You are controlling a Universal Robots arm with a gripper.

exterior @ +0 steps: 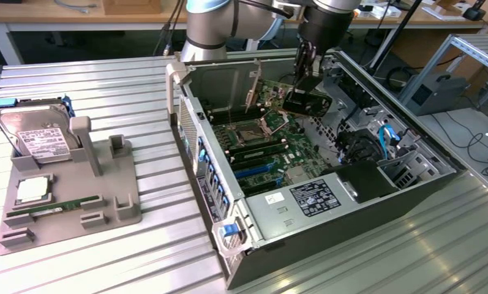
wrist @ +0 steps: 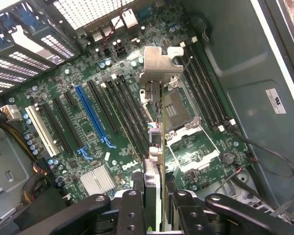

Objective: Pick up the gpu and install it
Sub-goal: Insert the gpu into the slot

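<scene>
"While the gripper [exterior: 305, 81] hangs clamped on the gpu [exterior: 307, 103] above the motherboard [exterior: 297, 153] inside the open case [exterior: 350, 245], what could spoil things?"

"A tilted card might miss its slot, and the silver bracket [wrist: 159, 66] could catch on the case's rear wall."

"And around it?"

"A ribbed metal table [exterior: 89, 263], a grey fixture [exterior: 105, 177] propping a hard drive [exterior: 35, 135], and wooden benches [exterior: 31, 15] behind."

I see my arm [exterior: 215, 30] as a thick silver-grey metal tube with a pale blue joint ring, and its wrist section [exterior: 326, 21] is matte black. The black end effector [wrist: 157, 198] has blocky, rounded links dotted with small round screw recesses.
</scene>
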